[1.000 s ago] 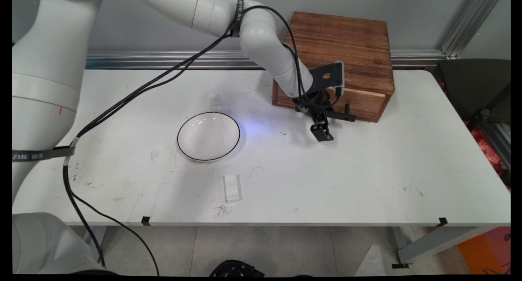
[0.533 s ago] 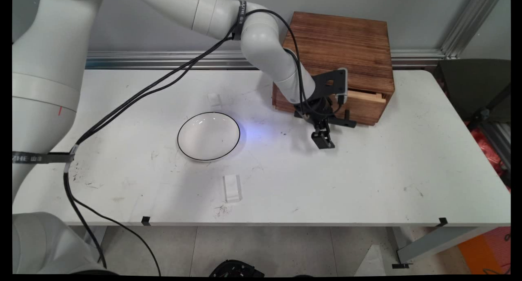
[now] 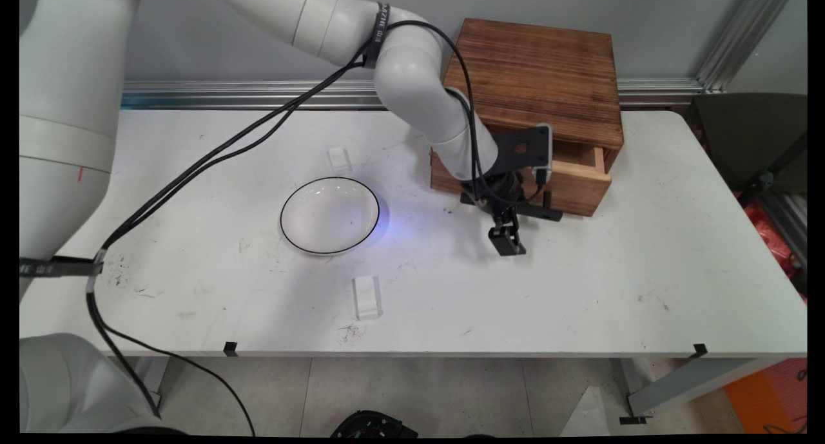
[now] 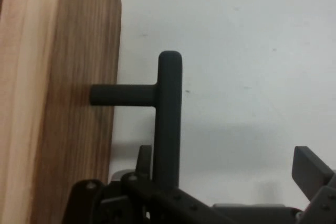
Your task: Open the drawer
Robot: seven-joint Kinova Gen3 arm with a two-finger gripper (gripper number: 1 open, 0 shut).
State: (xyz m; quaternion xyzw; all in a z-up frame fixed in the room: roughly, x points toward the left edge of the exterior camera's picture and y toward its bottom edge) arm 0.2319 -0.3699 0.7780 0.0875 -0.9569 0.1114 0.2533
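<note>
The black two-finger gripper [image 3: 507,241], its fingers spread wide, is hooked behind the black T-shaped handle [image 4: 167,114] of the brown wooden drawer box [image 3: 538,86] at the white table's [image 3: 580,289] far edge; its drawer [image 3: 575,180] is seen partly pulled out.

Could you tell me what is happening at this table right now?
The white Kinova arm has its claw at the black handle of the drawer in the wooden box. The drawer has slid out a little further over the last second and now stands partly open, its inside edge showing. Also on the white table are a black-rimmed bowl and a small clear block, both untouched.
</note>
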